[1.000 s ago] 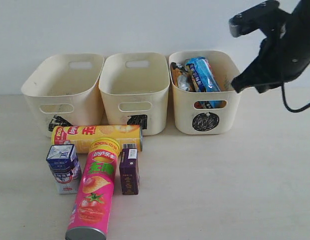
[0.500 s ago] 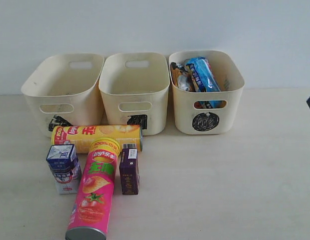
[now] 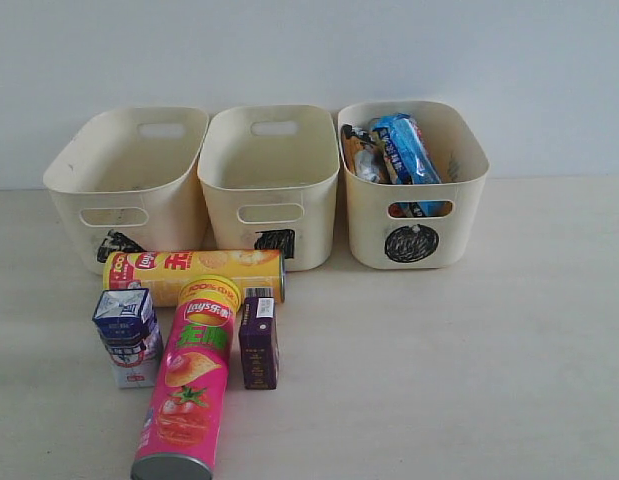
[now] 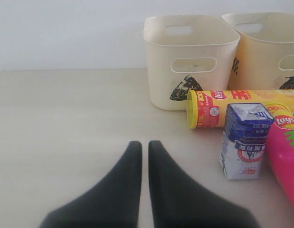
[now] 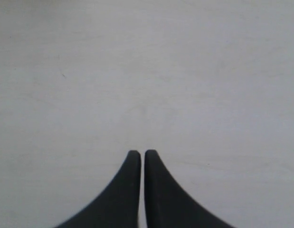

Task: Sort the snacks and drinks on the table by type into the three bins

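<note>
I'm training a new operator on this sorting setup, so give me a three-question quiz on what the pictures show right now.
1. True or false: the circle bin is empty.
2. What lies between the white-and-blue carton and the purple carton? A. a bin; B. the pink chip tube; C. nothing.
3. Fill in: the left gripper and the right gripper are both ___, holding nothing.

Key: 1 false, it holds the blue noodle pack and the orange snack bag; 2 B; 3 shut.
</note>
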Robot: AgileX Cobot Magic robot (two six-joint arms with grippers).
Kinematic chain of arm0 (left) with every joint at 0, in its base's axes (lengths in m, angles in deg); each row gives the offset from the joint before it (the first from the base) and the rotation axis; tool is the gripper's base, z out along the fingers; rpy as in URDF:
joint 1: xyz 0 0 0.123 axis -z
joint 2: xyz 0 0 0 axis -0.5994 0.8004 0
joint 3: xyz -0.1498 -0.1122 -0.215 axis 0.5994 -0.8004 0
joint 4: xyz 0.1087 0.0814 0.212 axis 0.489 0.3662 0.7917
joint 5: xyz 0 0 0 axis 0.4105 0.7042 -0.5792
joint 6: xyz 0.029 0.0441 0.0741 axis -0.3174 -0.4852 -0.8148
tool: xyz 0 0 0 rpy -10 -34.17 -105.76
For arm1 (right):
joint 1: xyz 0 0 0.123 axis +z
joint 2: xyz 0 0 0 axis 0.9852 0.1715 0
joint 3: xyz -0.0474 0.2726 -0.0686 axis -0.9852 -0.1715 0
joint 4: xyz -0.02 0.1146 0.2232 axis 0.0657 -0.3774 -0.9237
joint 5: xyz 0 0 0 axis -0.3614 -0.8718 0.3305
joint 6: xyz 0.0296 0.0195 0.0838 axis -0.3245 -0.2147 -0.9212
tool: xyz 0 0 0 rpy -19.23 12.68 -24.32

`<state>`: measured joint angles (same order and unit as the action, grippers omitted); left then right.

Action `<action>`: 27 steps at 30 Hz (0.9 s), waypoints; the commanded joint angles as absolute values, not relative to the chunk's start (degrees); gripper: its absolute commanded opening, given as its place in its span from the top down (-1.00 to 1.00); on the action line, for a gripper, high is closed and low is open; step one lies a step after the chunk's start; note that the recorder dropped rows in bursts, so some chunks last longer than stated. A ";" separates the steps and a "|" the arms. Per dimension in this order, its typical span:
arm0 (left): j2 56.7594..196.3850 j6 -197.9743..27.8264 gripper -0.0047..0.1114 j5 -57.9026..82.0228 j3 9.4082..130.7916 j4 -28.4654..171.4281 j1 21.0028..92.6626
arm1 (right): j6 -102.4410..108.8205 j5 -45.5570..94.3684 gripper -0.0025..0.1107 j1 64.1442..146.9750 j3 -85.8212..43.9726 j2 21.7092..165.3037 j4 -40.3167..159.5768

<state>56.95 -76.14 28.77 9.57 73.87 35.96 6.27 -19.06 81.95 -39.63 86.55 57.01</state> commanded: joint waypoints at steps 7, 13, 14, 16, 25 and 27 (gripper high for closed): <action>56.76 -76.30 0.84 28.80 9.41 73.42 36.16 | 5.16 -17.24 0.96 81.78 -40.44 85.58 54.46; 56.76 -76.30 0.84 28.80 9.41 73.42 36.16 | 6.05 -14.90 0.96 81.78 -40.44 85.58 54.30; 56.76 -76.30 0.84 28.80 9.41 73.42 36.16 | 7.61 -14.77 0.96 81.78 -40.44 85.58 54.03; 56.76 -76.30 0.84 28.80 9.41 73.42 36.16 | 8.75 -13.83 0.96 81.78 -40.91 85.58 53.89; 56.76 -76.30 0.84 28.80 9.41 73.42 36.16 | 10.69 1.33 0.96 81.78 -53.96 76.24 54.11; 56.76 -76.30 0.84 28.80 9.41 73.42 36.16 | 10.69 1.57 0.96 81.78 -56.07 73.50 54.31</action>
<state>56.95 -76.14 28.77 9.57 73.87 35.96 10.07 -0.23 81.95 -53.19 77.38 54.01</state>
